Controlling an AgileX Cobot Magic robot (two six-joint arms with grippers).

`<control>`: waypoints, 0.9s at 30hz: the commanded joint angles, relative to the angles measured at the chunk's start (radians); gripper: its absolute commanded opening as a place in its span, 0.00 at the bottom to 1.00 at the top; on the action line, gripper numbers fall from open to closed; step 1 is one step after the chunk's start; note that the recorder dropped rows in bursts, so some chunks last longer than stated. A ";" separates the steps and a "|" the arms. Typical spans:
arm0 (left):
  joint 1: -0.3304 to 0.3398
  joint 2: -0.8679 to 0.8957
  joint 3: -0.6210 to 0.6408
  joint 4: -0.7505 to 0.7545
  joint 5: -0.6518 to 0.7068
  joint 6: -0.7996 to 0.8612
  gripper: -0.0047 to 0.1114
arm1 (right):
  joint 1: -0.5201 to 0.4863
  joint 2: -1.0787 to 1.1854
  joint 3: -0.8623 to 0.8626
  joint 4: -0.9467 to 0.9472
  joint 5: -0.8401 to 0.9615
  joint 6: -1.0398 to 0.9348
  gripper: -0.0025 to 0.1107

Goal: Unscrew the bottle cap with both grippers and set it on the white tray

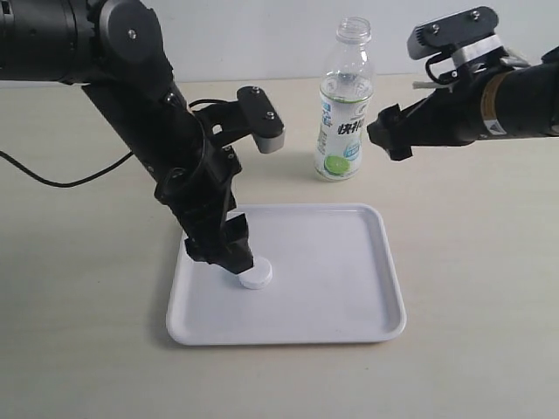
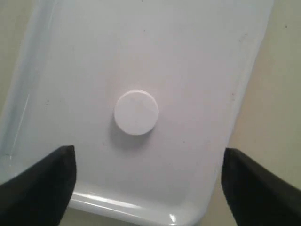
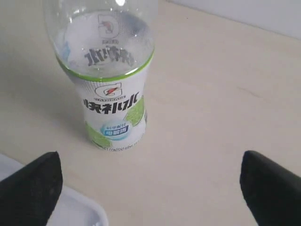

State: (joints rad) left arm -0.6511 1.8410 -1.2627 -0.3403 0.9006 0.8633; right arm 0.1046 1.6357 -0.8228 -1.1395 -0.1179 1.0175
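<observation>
1. The bottle cap (image 1: 256, 276) is seen lying flat on the white tray (image 1: 349, 262), in the left part of the tray as the exterior view shows it and nearer the front rim than the back one.
2. In the left wrist view a plain round white face of the cap is turned upward, and bare tray floor is seen all around it.
3. The left gripper (image 1: 229, 255) is held steeply downward over the tray, just beside the cap. Its jaws are spread wide. In the wrist view the two dark fingertips (image 2: 51, 183) stand well apart, and the cap is touched by neither.
4. The bottle (image 1: 342, 113) stands upright on the tabletop (image 1: 472, 262), just beyond the tray's back rim and apart from it. Its neck is uncapped and open.
5. A white-green label with a lime picture is wrapped around the lower body of the bottle. The upper part is clear plastic.
6. The right gripper (image 1: 391, 135) is held roughly level to the right of the bottle, near its label but not touching it. Its jaws are released and parted wide, with nothing grasped between them.
7. A dark cable (image 1: 52, 179) is seen trailing across the tabletop at the far left.
</observation>
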 commanded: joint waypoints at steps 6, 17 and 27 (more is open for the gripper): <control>0.035 -0.098 0.004 -0.184 0.150 -0.058 0.74 | 0.001 -0.314 0.160 0.001 -0.004 0.113 0.83; 0.033 -0.167 0.004 -0.391 0.219 -0.105 0.74 | 0.001 -0.805 0.267 0.003 0.013 0.196 0.47; 0.033 -0.167 0.004 -0.476 0.228 -0.162 0.19 | 0.001 -1.098 0.374 0.003 0.015 0.199 0.02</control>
State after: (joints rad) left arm -0.6190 1.6835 -1.2627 -0.7978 1.1075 0.7169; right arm 0.1046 0.5879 -0.4884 -1.1395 -0.1122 1.2143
